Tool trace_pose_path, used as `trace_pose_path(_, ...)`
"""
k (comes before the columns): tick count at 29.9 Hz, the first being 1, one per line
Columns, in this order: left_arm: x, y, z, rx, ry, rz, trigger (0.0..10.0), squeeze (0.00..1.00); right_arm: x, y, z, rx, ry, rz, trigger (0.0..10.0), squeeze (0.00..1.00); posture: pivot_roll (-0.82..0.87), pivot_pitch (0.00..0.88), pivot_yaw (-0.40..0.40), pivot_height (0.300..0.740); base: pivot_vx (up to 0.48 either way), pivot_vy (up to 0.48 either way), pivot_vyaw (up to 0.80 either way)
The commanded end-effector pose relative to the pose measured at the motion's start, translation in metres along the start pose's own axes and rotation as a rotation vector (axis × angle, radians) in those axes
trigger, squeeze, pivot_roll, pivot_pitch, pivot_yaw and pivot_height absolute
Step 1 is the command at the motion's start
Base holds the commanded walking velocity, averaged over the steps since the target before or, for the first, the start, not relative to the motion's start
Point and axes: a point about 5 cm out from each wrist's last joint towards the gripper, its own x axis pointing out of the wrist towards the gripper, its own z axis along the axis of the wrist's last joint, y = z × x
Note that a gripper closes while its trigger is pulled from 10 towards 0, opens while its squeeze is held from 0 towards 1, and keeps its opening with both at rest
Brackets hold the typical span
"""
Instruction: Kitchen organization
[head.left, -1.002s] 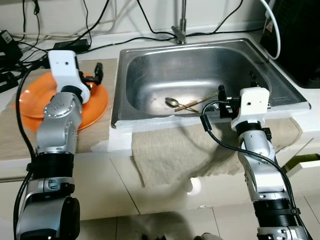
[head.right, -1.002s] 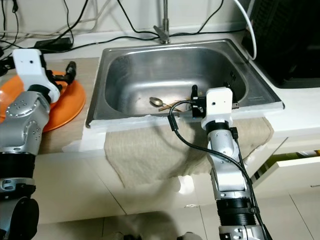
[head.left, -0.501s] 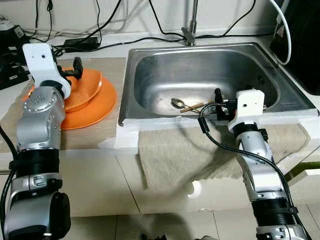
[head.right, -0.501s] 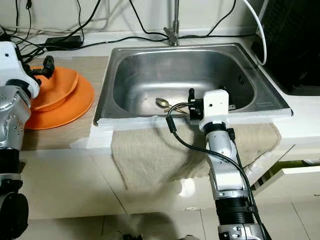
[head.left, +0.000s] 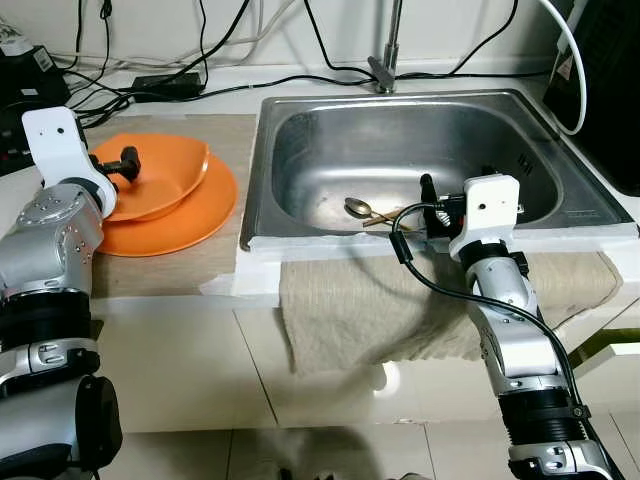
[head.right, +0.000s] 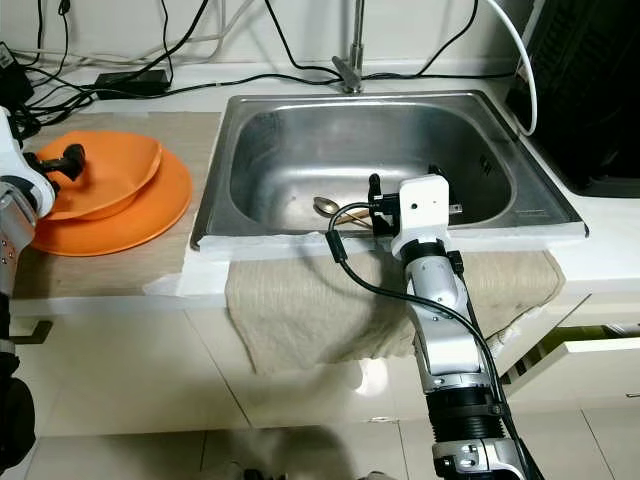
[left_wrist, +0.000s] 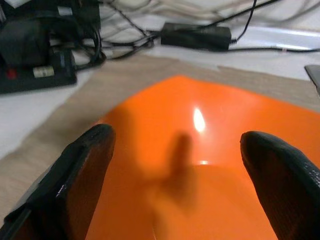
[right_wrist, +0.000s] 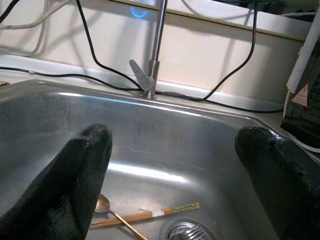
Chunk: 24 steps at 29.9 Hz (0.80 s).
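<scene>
Right now I have the right gripper (head.left: 428, 208) hanging over the front rim of the steel sink (head.left: 300, 130), right of centre in the head view, its fingers (right_wrist: 75, 180) spread wide with nothing between them. Just beyond them on the basin floor lie a spoon (right_wrist: 106, 206) and a pair of chopsticks (right_wrist: 150, 215), crossed and touching, near the drain (right_wrist: 186, 232); in the wrist picture they sit low, between the two fingers but apart from them. The tap (right_wrist: 150, 60) stands at the far wall of the basin. My left gripper (head.left: 122, 165) is at the upper left of the head view, held over the orange bowl (head.left: 165, 175), which rests tilted on the orange plate (head.left: 190, 215). Its fingers (left_wrist: 80, 170) are also wide apart, with the bowl's inside showing between them; I cannot tell whether they touch it. A beige cloth (head.left: 380, 305) hangs over the counter edge below the sink.
</scene>
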Motion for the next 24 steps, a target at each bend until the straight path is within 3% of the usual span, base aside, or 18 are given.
trace_pose_path(1,0.002,0.000,0.003,-0.051,0.020,-0.006,10.0,0.00,0.000,0.001,0.000,0.007,-0.006,0.008,10.0,0.00,0.01,0.000,0.034,0.740,0.000,0.000,0.00)
trace_pose_path(15,0.003,-0.006,-0.016,-0.178,0.190,-0.049,10.0,0.00,0.000,0.000,0.000,0.006,0.000,0.009,10.0,0.00,0.00,0.000,0.035,0.740,0.000,0.000,0.00)
trace_pose_path(24,0.003,-0.009,-0.013,-0.148,0.195,-0.071,10.0,0.00,0.000,0.000,-0.001,0.005,0.006,0.010,10.0,0.00,0.00,0.000,0.035,0.740,0.000,0.000,0.00)
